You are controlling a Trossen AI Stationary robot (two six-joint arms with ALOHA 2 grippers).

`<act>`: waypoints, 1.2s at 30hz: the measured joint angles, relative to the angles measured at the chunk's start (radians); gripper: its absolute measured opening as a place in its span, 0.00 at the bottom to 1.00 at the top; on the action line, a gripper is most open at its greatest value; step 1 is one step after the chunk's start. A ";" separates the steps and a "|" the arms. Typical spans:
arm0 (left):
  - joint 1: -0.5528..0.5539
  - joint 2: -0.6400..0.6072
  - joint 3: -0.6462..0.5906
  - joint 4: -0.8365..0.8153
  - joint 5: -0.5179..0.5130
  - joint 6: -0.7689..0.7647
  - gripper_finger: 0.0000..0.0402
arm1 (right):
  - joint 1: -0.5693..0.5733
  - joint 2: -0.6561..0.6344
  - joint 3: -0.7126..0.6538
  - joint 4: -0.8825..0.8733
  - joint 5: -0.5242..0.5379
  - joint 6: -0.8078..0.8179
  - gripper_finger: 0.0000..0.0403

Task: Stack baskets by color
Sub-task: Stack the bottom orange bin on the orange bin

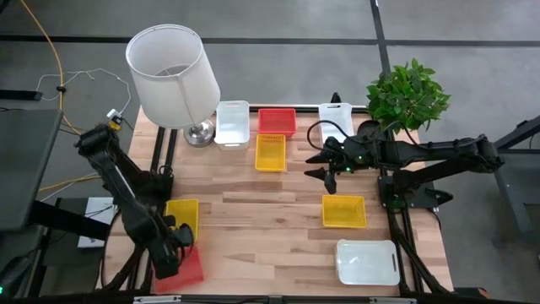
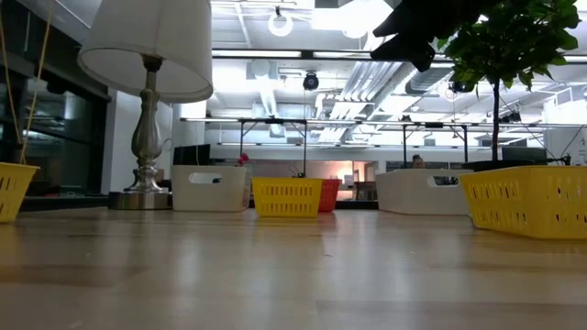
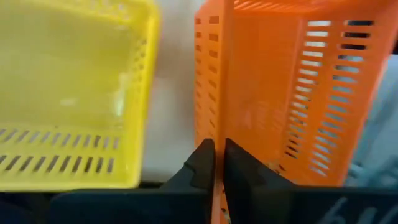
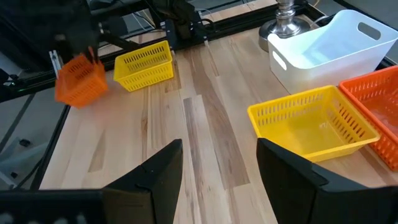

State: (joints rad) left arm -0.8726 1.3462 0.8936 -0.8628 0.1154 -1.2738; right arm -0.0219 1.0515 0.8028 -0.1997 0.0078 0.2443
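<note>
Left gripper point(image 3: 219, 163) clamped on the rim of a red basket point(image 3: 280, 93), held tilted at the table's near-left corner, just beside a yellow basket point(image 3: 68, 93). Right gripper point(image 4: 217, 165) open above the table's middle right.

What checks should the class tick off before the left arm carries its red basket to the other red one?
1. Left gripper shut on red basket wall: ok.
2. Basket lifted off the table: cannot tell.
3. Yellow basket beside it kept apart: ok, a gap shows.
4. Target red basket at the far edge not covered: ok.
5. Right gripper out of the path: ok, jaws open, it hangs to the right of the route.
6. Lamp away from the route: cannot tell.
</note>
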 joint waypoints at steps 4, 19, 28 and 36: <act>0.058 -0.166 0.001 0.012 0.040 0.046 0.01 | 0.000 0.000 0.000 0.000 0.000 -0.002 0.48; 0.848 -0.104 0.320 -0.053 -0.022 0.758 0.00 | 0.000 -0.029 0.000 0.194 -0.039 0.017 0.48; 1.148 0.271 0.648 -0.026 -0.204 1.260 0.00 | 0.000 -0.148 0.001 0.358 -0.006 0.006 0.48; 1.274 0.559 0.979 0.005 -0.367 1.552 0.00 | 0.000 -0.184 0.001 0.355 0.080 -0.027 0.48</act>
State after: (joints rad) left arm 0.4010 1.9051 1.8722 -0.8579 -0.2518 0.2784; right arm -0.0216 0.8671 0.8040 0.1558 0.0874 0.2172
